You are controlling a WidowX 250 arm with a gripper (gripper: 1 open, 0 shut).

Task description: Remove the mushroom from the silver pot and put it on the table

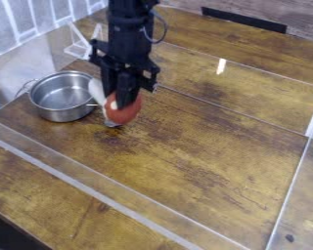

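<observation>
red-orange mushroom (pixel 124 104) sits pinched in your gripper (pixel 124 109), jaws nearly closed on it, left of centre, hanging low over the table (pixel 211 146), presumably so it can be set down without a drop. the silver pot (pixel 63 96) stands empty just to its left.

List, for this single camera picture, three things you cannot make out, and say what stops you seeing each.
1. Spoon: the gripper and mushroom cover it in the camera view.
2. Whether the mushroom touches the table: its underside is blurred and the fingers flank it.
3. Inner near wall of the silver pot: hidden by its own rim.
</observation>
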